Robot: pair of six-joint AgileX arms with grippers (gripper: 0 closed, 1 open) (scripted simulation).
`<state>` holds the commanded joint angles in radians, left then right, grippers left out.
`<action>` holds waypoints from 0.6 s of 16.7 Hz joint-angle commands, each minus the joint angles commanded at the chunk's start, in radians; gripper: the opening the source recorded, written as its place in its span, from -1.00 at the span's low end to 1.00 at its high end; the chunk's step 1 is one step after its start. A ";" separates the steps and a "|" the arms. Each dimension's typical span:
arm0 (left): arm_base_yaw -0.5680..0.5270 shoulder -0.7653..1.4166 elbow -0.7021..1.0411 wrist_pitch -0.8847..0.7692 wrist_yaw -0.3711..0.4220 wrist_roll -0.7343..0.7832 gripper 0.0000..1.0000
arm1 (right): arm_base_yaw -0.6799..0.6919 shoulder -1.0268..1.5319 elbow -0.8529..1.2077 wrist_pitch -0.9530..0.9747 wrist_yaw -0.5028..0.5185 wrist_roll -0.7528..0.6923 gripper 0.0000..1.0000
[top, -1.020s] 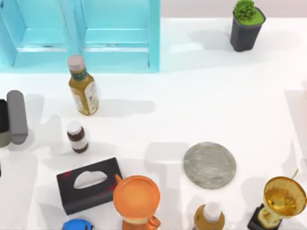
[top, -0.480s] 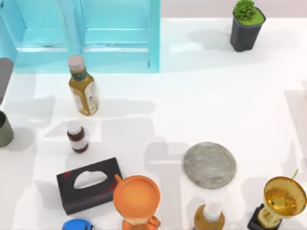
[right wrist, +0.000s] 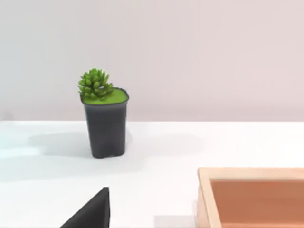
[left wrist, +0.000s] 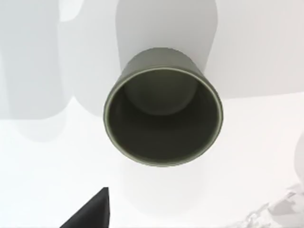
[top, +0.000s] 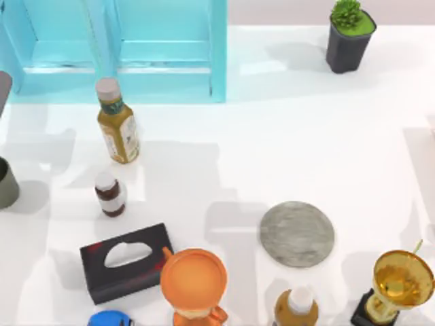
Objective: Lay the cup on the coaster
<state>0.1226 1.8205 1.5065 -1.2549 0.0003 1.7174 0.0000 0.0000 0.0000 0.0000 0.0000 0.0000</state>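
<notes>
You have one cup [top: 7,185] upright at the far left edge, and one coaster [top: 297,233] well apart at lower centre-right. Three bottles stand around. Whether either gripper is apart or together, you cannot tell.

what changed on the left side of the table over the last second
The left arm pulled away from the cup, moving toward the table's far left edge. The cup now stands uncovered and upright at the left edge, ungrasped. The coaster, orange mug, tissue box and bottles stayed put.
</notes>
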 joint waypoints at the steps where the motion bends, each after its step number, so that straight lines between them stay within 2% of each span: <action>1: -0.005 -0.004 -0.002 0.002 0.000 -0.001 1.00 | 0.000 0.000 0.000 0.000 0.000 0.000 1.00; 5: -0.002 0.017 -0.062 0.075 0.000 -0.002 1.00 | 0.000 0.000 0.000 0.000 0.000 0.000 1.00; 10: 0.002 0.081 -0.226 0.318 0.000 0.002 1.00 | 0.000 0.000 0.000 0.000 0.000 0.000 1.00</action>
<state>0.1242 1.9012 1.2800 -0.9373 0.0007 1.7198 0.0000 0.0000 0.0000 0.0000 0.0000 0.0000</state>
